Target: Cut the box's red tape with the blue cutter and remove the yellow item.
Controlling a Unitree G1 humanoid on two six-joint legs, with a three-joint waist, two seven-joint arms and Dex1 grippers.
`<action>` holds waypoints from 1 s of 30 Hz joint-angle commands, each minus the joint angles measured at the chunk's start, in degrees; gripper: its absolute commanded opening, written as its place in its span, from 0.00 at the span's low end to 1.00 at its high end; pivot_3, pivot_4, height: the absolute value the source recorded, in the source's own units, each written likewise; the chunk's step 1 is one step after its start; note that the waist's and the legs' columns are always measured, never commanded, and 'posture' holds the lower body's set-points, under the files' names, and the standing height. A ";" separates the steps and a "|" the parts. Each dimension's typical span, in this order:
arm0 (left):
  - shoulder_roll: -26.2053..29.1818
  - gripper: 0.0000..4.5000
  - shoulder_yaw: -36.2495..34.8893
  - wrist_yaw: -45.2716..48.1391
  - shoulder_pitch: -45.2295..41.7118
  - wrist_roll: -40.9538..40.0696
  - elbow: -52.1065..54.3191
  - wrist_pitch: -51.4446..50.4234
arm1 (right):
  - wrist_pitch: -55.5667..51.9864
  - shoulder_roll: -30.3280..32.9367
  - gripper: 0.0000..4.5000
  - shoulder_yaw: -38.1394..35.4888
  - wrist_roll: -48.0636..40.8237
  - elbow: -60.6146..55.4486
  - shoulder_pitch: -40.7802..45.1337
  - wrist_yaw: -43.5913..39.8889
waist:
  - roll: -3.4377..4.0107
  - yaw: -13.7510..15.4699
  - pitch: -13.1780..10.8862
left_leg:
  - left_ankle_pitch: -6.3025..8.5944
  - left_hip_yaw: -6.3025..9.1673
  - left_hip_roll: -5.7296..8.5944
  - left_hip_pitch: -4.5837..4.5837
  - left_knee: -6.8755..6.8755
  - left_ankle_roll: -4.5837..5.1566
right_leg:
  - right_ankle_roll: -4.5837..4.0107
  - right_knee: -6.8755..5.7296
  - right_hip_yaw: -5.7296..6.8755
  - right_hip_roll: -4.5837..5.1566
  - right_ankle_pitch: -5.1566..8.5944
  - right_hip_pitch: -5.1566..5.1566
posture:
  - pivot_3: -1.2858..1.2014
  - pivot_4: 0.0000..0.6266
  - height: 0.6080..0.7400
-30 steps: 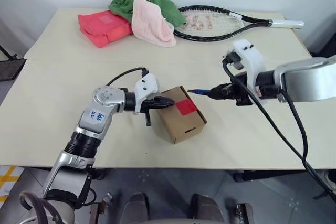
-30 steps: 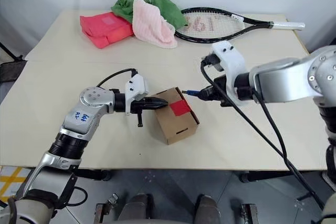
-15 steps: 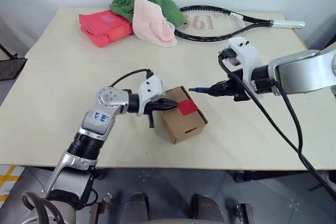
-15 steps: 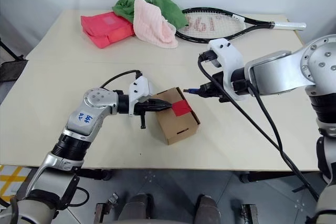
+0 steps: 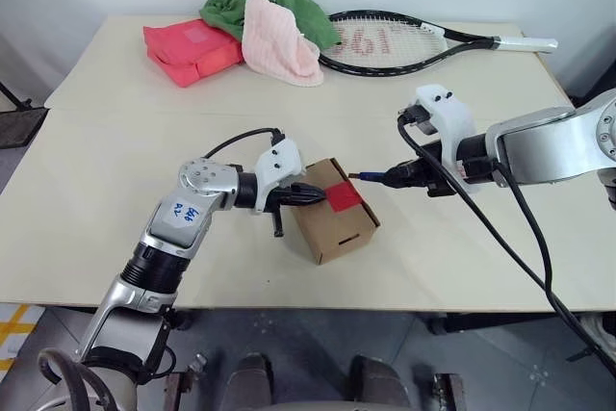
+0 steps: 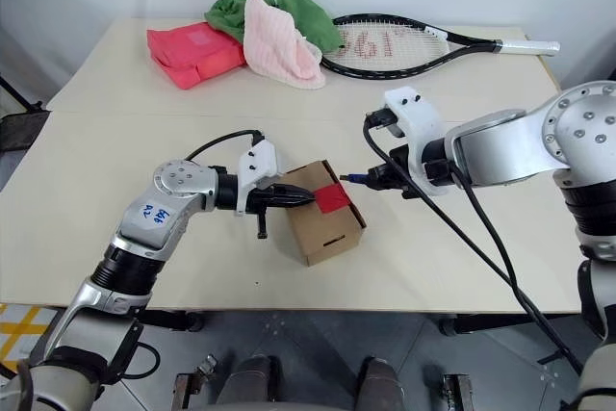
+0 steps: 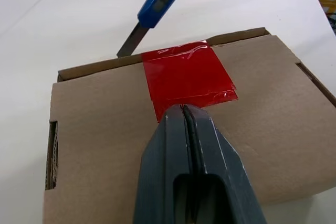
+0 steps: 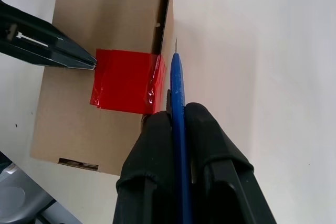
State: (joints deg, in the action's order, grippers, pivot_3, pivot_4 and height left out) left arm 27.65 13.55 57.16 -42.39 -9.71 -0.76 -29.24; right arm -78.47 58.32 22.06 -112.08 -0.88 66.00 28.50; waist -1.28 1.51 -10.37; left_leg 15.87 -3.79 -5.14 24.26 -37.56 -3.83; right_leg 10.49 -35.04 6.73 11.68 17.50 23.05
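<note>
The brown box [image 5: 332, 226] stands closed near the table's front, with the red tape [image 5: 343, 195] across its top seam. My left gripper [image 5: 321, 196] is shut and empty, its tips resting on the box top [image 7: 100, 129] at the near edge of the red tape [image 7: 186, 74]. My right gripper [image 5: 397, 178] is shut on the blue cutter [image 5: 371, 177]. The blue cutter's [image 8: 177, 74] blade points at the box's right top edge, right beside the red tape [image 8: 126, 80]. The yellow item is out of view.
At the back of the table [image 5: 115, 170] lie a red-pink packet [image 5: 190, 49], a pink cloth [image 5: 275, 40] over a green cloth [image 5: 303, 9], and a tennis racket [image 5: 404, 41]. A black cable [image 5: 510, 238] hangs from my right arm.
</note>
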 commanded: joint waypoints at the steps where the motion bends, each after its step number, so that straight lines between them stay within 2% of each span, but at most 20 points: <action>1: 0.46 0.01 1.34 0.15 -0.05 0.14 0.89 -3.07 | 1.30 0.58 0.03 -2.72 -0.92 -0.97 0.55 0.87 | 0.00 0.00 0.00 | 0.00 0.00 0.00 0.00 0.00 0.00 | 0.00 0.00 0.00 0.00 0.00 0.00 | 0.52 0.24 1.00; 15: 5.73 0.01 1.15 0.52 -3.02 0.90 3.30 -7.90 | 0.92 -0.11 0.03 -4.31 -0.92 0.43 3.98 0.20 | 0.00 -0.05 0.00 | 0.00 0.00 -0.01 0.00 0.03 0.00 | 0.00 0.01 0.00 0.00 0.00 0.01 | 0.52 0.24 1.00; 30: 5.04 0.01 2.09 -0.09 -2.70 0.42 4.32 -9.36 | 1.82 -1.88 0.03 -3.65 -0.92 -3.11 0.42 -0.74 | 0.00 -0.03 0.00 | 0.00 0.00 -0.01 0.00 0.00 0.00 | 0.00 -0.03 0.00 0.00 0.00 0.01 | 0.52 0.24 1.00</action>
State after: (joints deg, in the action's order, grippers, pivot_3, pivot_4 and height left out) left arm 32.53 14.48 57.09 -45.04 -9.74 2.67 -37.95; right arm -77.50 56.21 19.96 -112.09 -2.27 66.36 27.88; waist -1.28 1.48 -10.37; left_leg 15.87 -3.79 -5.14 24.26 -37.56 -3.83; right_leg 10.49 -35.07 6.73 11.67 17.50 23.06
